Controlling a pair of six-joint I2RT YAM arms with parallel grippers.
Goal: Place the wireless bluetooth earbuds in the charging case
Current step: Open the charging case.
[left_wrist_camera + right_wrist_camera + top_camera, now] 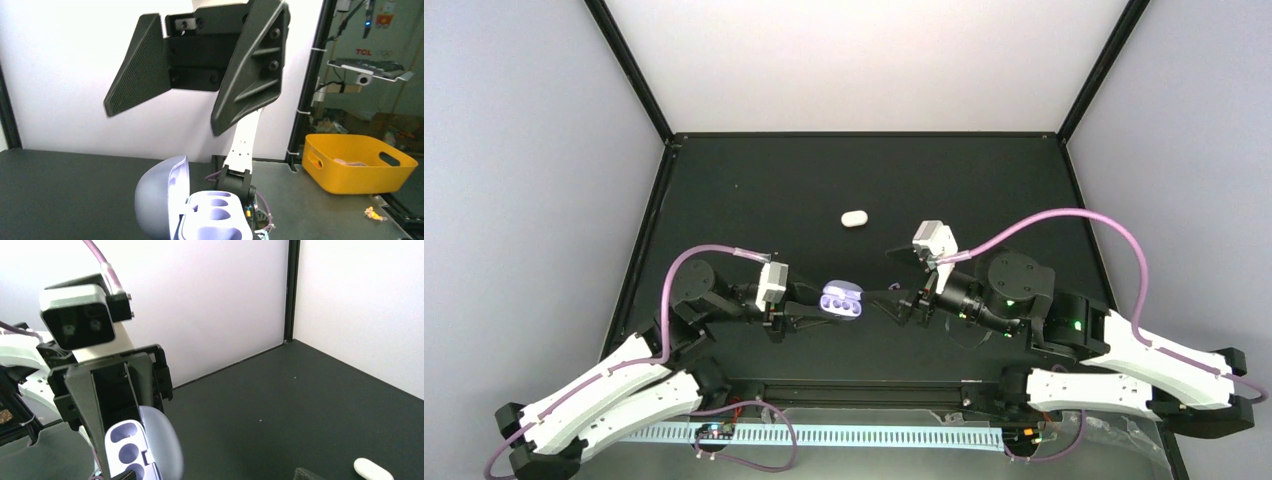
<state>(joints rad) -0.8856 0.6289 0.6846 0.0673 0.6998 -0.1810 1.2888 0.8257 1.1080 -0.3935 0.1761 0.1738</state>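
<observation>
1. While only one small purple bud shows, on the worktop by the right jaws, the purple case [210, 222] is up off the worktop [824, 180] between the two arms. Its lid [157, 200] stands open, and the wells [218, 201] look bare in both wrist views.
2. Left jaws: clenched on that purple case. The right wrist view shows its body pinned between the fingers.
3. Right jaws: spread wide, just beside the case and facing it, with nothing between them.
4. White case [855, 218]: lying shut further back on the worktop, apart from the purple one.
5. Progress, as I read it: one case is open and held out ready, but no bud is seated. Every bud is left to place, and I can see only one of them.
</observation>
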